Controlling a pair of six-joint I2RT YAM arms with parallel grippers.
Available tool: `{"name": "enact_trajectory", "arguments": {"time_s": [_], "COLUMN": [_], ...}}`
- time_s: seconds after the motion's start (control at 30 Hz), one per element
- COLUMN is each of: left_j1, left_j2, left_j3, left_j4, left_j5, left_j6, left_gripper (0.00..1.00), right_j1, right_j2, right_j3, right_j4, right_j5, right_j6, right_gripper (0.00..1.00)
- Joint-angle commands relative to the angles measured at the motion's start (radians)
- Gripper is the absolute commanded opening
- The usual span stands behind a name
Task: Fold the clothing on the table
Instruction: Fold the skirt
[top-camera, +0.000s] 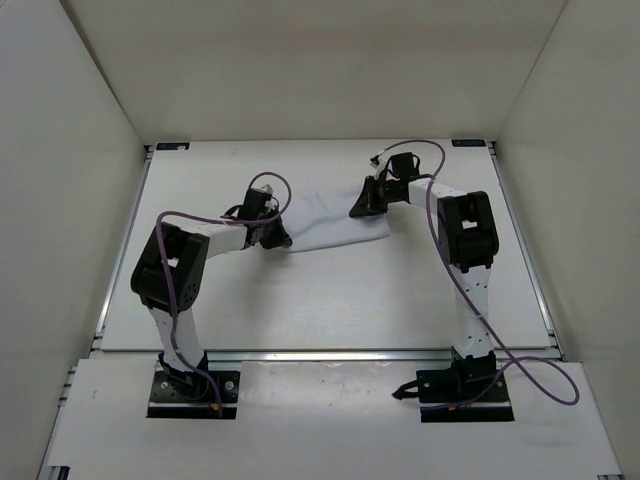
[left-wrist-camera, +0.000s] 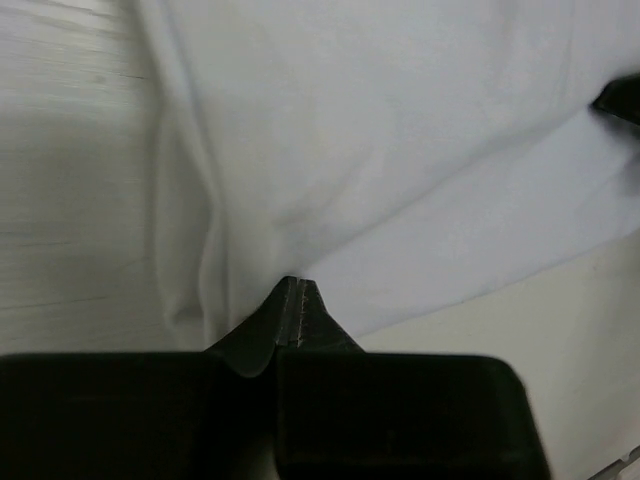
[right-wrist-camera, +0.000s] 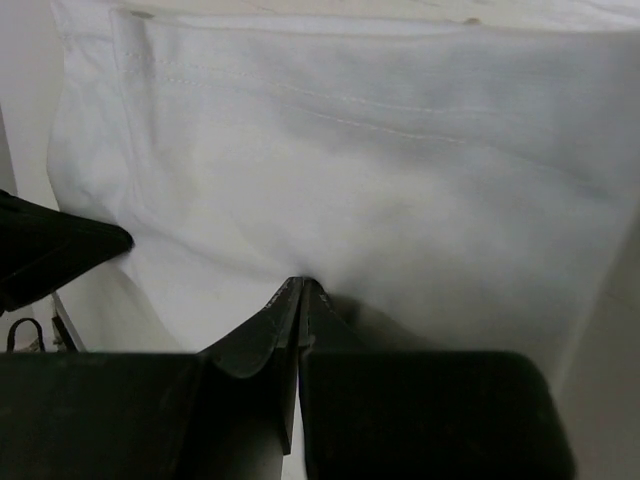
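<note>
The clothing (top-camera: 330, 218) is a small white piece of fabric lying rumpled on the far half of the table (top-camera: 320, 300), between my two grippers. My left gripper (top-camera: 278, 238) is at its near left corner. In the left wrist view the jaws (left-wrist-camera: 296, 285) are pressed together, and folds of the clothing (left-wrist-camera: 380, 130) run into their tips. My right gripper (top-camera: 360, 207) is at the cloth's far right edge. Its jaws (right-wrist-camera: 302, 285) are also pressed together, with the clothing (right-wrist-camera: 380, 170) puckered up at the tips and a stitched hem along the far side.
Pale walls (top-camera: 70, 150) enclose the table on the left, back and right. A metal rail (top-camera: 330, 355) runs along the near edge in front of both arm bases. Purple cables (top-camera: 530, 370) loop off each arm.
</note>
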Motion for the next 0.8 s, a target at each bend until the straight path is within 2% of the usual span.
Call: {"name": "enact_trajectory", "arguments": {"time_s": [0.0, 0.13, 0.3, 0.33, 0.43, 0.5, 0.6, 0.77], "left_j1": [0.05, 0.056, 0.038, 0.038, 0.027, 0.021, 0.006, -0.083], "left_j2": [-0.043, -0.068, -0.132, -0.146, -0.134, -0.105, -0.059, 0.003], "left_j3": [-0.029, 0.012, 0.083, 0.087, 0.129, 0.178, 0.201, 0.241], "left_j4": [-0.101, -0.146, -0.142, -0.112, -0.057, -0.043, 0.0, 0.011], "left_j5": [-0.063, -0.043, 0.027, 0.038, 0.038, 0.039, -0.012, -0.164], "left_j6": [0.051, 0.078, 0.077, 0.063, 0.042, 0.028, 0.005, 0.017], "left_gripper": [0.0, 0.0, 0.0, 0.0, 0.0, 0.0, 0.0, 0.0], "right_j1": [-0.082, -0.076, -0.067, -0.07, -0.075, -0.084, -0.102, -0.122], "right_j2": [-0.027, -0.128, -0.239, -0.269, -0.354, -0.382, -0.388, -0.351], "right_j3": [-0.027, -0.06, -0.074, -0.086, -0.174, -0.243, -0.286, -0.304], "right_j4": [-0.019, -0.004, -0.053, -0.059, -0.05, -0.035, -0.074, -0.123], "right_j5": [0.036, 0.031, 0.042, 0.045, 0.091, 0.119, 0.129, 0.149], "right_j6": [-0.012, -0.02, -0.018, -0.02, -0.021, -0.033, -0.049, -0.089], "right_gripper": [0.0, 0.0, 0.3, 0.32, 0.47, 0.52, 0.54, 0.55]}}
